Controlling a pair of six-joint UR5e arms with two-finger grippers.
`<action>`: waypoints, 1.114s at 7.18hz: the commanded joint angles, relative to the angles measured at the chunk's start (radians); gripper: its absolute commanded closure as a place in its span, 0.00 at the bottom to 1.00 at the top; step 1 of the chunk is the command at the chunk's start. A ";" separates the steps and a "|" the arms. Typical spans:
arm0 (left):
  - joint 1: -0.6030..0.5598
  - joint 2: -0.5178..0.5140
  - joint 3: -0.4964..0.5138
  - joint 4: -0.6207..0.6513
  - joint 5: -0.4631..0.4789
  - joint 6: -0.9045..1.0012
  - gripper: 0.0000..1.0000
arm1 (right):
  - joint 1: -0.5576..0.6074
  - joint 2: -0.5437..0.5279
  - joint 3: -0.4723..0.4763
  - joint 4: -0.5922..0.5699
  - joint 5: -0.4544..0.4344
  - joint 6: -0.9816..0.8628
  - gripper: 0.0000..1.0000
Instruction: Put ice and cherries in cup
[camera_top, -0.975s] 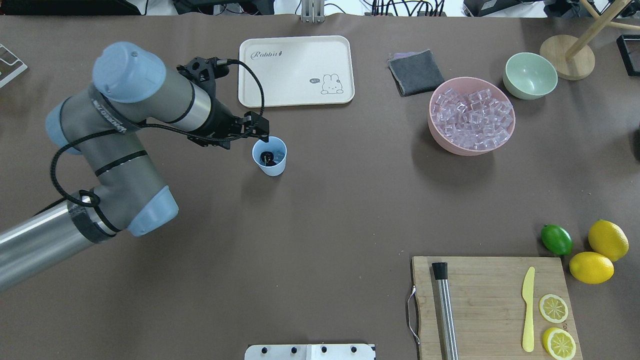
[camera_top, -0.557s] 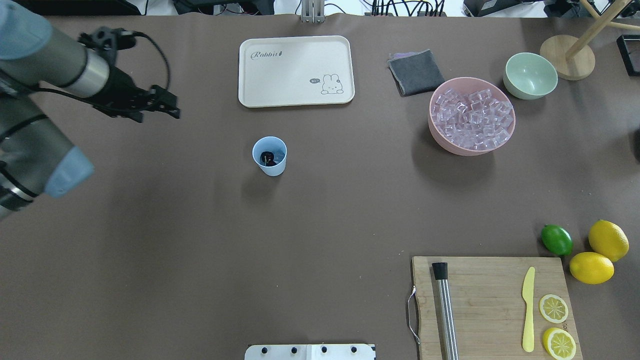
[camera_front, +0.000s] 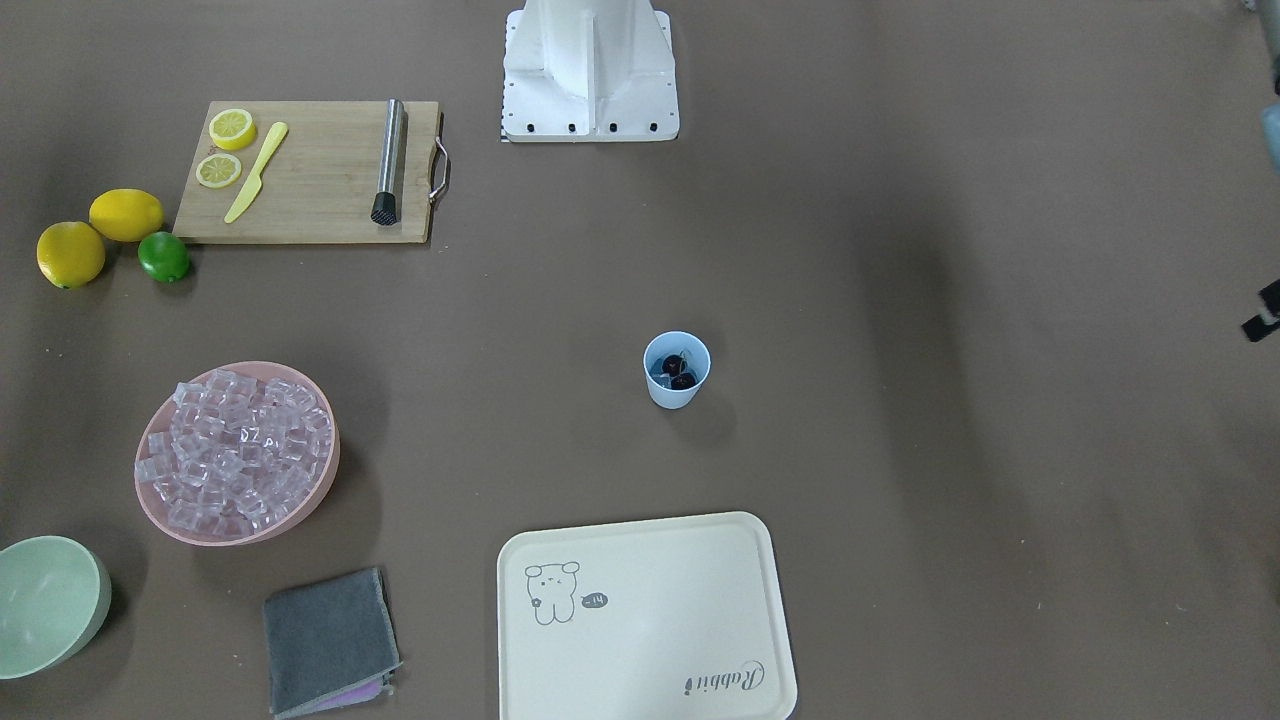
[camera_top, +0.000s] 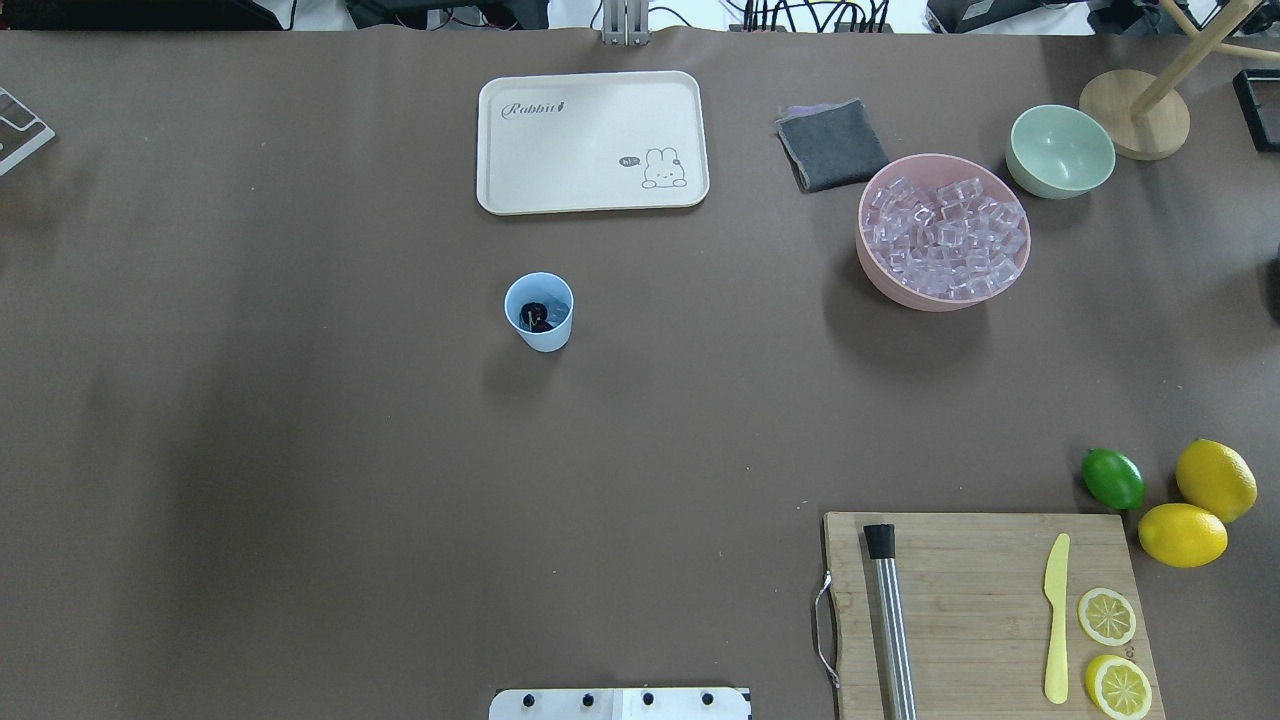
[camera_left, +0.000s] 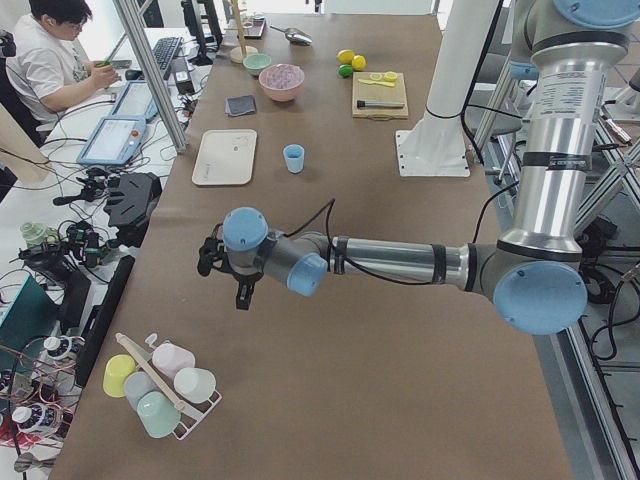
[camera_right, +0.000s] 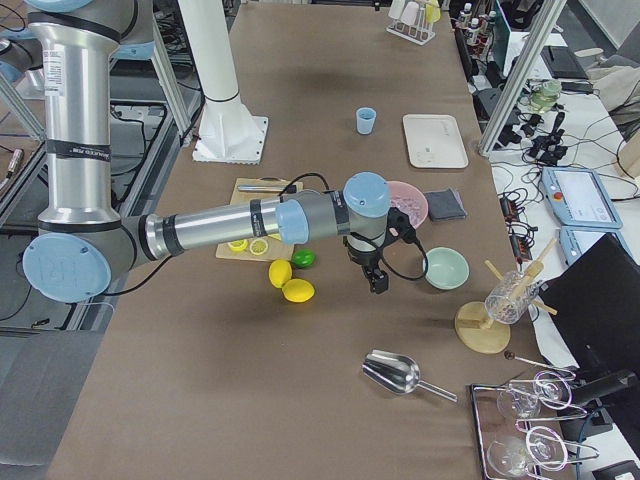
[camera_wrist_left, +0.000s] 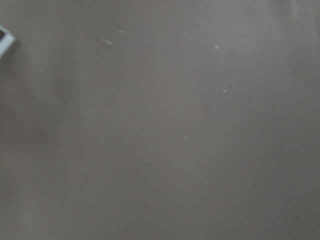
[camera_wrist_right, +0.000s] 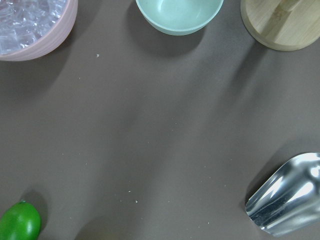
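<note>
The light-blue cup (camera_top: 539, 312) stands upright mid-table, near the cream tray. The dark cherries (camera_top: 538, 316) lie inside it; in the front-facing view (camera_front: 681, 376) they show there too. The ice (camera_top: 945, 240) fills the pink bowl (camera_top: 872, 268) at the back right. Both arms are out of the overhead view. My left gripper (camera_left: 243, 296) hangs over bare table far left of the cup, seen in the left side view and at the right edge of the front view. My right gripper (camera_right: 380, 284) hangs near the pale-green bowl, seen only in the right side view. Both are open.
A cream tray (camera_top: 592, 142), a grey cloth (camera_top: 832, 145) and a pale-green bowl (camera_top: 1060, 150) lie at the back. A cutting board (camera_top: 980, 600) with muddler, knife and lemon slices is front right, beside a lime (camera_top: 1113, 479) and lemons. A metal scoop (camera_wrist_right: 285, 200) lies under the right wrist.
My left arm has pulled back from the cup to the left and left the overhead view. The cup with the cherries has stayed in place.
</note>
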 joint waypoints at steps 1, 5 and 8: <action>-0.174 0.020 -0.014 0.160 -0.042 0.178 0.02 | -0.028 0.025 -0.010 0.000 -0.001 0.006 0.02; -0.122 -0.037 -0.117 0.367 0.056 0.199 0.02 | -0.033 0.033 -0.011 0.000 -0.006 0.008 0.02; -0.180 -0.009 -0.141 0.372 0.084 0.261 0.02 | -0.033 0.040 -0.008 0.001 -0.012 0.011 0.02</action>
